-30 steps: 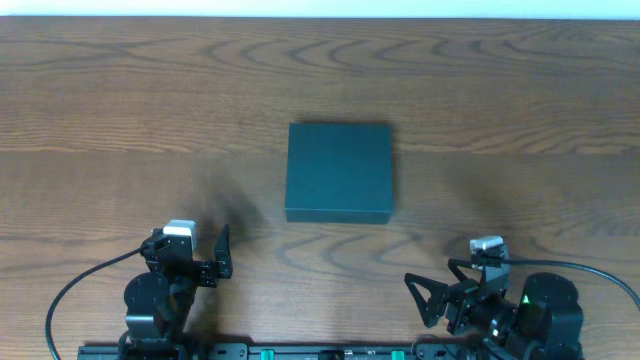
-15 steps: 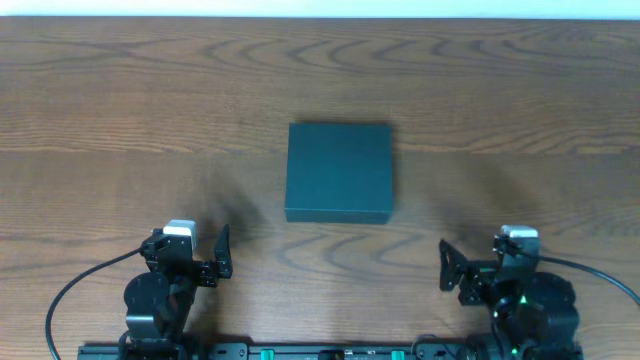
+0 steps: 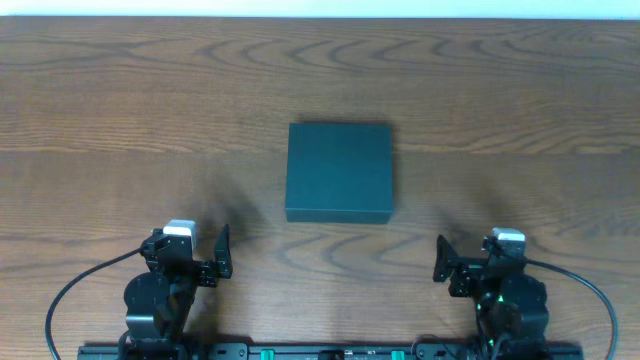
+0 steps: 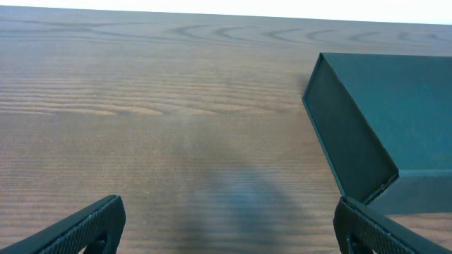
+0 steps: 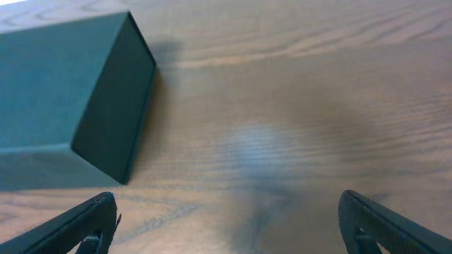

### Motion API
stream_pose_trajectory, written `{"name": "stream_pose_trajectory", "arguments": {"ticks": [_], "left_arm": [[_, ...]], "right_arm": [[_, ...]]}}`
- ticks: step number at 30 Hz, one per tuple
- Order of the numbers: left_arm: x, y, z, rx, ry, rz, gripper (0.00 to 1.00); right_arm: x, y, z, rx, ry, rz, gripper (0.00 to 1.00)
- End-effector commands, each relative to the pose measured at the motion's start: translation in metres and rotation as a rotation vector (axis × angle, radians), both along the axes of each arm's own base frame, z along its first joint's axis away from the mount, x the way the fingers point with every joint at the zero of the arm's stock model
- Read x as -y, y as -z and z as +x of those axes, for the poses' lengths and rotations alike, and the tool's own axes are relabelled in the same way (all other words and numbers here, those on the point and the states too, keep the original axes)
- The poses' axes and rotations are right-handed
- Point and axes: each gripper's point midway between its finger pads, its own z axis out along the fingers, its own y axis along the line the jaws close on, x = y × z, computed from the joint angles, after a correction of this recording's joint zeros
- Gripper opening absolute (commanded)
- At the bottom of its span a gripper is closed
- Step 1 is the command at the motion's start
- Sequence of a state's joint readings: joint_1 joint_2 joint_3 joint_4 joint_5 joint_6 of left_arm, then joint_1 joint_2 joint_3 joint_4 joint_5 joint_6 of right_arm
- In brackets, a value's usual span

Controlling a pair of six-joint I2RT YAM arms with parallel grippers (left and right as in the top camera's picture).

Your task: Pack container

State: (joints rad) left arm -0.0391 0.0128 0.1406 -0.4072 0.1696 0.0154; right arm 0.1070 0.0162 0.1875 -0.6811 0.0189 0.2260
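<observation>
The dark teal-green container lies shut, lid down, in the middle of the wooden table. It also shows at the right of the left wrist view and at the upper left of the right wrist view. My left gripper is open and empty near the front edge, left of and in front of the container; in its wrist view only bare wood lies between the fingers. My right gripper is open and empty at the front right, with bare wood between its fingers.
The wooden table runs to a pale strip along the far edge. Black cables loop from both wrists at the front edge.
The right arm has turned from an angled pose to face straight ahead and shifted a little up and right. The left arm and the container have not moved.
</observation>
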Motion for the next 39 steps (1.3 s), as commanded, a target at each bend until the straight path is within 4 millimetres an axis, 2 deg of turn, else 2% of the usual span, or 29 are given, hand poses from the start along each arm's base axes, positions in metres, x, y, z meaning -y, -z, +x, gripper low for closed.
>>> {"name": "stream_pose_trajectory", "arguments": {"ticks": [1, 39], "left_arm": [[-0.0004, 0.0081, 0.0001, -0.013, -0.001, -0.002, 0.95], [-0.0003, 0.008, 0.0001, -0.012, 0.0, -0.002, 0.95]], "right_arm": [[-0.0004, 0.0128, -0.001, -0.023, -0.008, -0.01, 0.99], [-0.0003, 0.015, -0.0027, -0.036, -0.008, -0.011, 0.99]]}}
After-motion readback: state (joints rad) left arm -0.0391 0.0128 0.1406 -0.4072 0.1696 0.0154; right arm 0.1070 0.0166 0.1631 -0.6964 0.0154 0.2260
